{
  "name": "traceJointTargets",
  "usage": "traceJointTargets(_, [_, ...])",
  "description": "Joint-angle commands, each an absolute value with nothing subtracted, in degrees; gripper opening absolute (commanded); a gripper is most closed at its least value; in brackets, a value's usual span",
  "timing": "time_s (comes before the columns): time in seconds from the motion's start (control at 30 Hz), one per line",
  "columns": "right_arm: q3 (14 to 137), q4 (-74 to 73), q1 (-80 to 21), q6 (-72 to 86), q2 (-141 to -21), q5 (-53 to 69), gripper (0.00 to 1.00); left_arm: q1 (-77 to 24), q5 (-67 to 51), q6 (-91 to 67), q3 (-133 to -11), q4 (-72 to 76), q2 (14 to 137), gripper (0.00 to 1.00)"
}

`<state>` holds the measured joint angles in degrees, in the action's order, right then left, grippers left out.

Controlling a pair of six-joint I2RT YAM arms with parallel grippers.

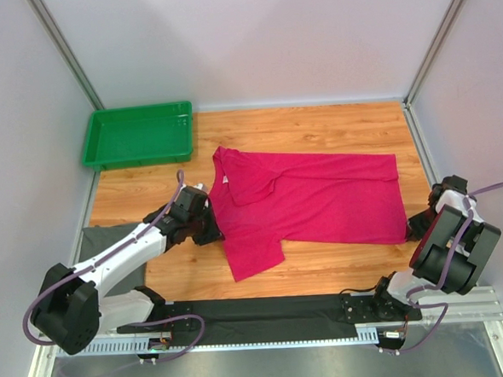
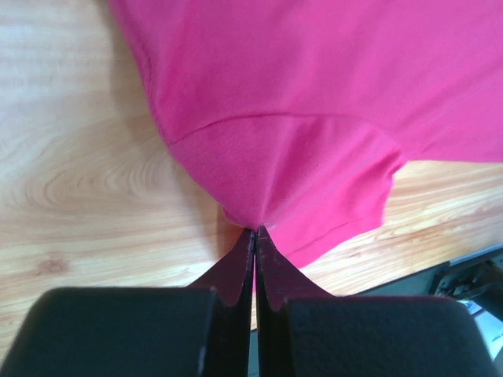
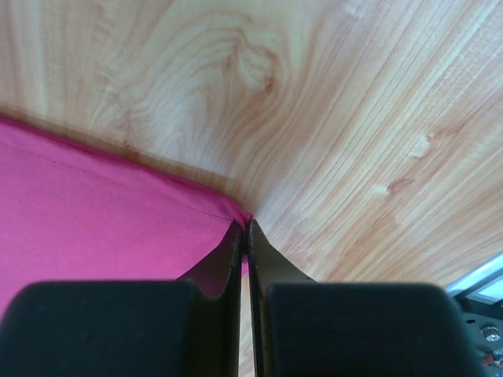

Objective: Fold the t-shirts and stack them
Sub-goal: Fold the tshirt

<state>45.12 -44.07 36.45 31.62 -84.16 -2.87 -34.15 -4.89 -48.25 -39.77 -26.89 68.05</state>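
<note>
One magenta-pink t-shirt [image 1: 312,202] lies spread on the wooden table, neck to the left, hem to the right, one sleeve pointing toward the near edge. My left gripper [image 1: 213,233] is at the shirt's left side and is shut on a pinch of fabric [image 2: 267,181] by the shoulder, above that sleeve; the cloth puckers up into its tips [image 2: 255,229]. At the near right hem corner my right gripper [image 1: 410,227] is shut on the corner of the shirt [image 3: 102,204], with the hem seam running into its tips [image 3: 245,226].
A green plastic tray [image 1: 137,136] stands at the far left corner of the table [image 1: 316,125]. White walls with metal posts close in the left, back and right sides. A black mat [image 1: 268,311] runs along the near edge between the arm bases.
</note>
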Motion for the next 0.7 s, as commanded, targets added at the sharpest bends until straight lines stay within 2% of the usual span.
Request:
traceJointTargets(0.0, [49.83,-46.75,35.51,29.88,-83.85,-4.22,0.01,-34.45,-2.38,-46.06,-47.01,-28.91,71.52,0.00])
traceJointTargets(0.33, [60.80,-49.57,31.91,29.79,-89.29,-0.80,0.00,-30.33,-2.81,-43.77,-66.42,-31.29,87.35,0.00])
traceJointTargets(0.67, [76.09,-54.31,29.80,27.78,-103.70,3.34,0.00,-24.96,-2.64,-43.68,-76.72,-31.38,97.20,0.00])
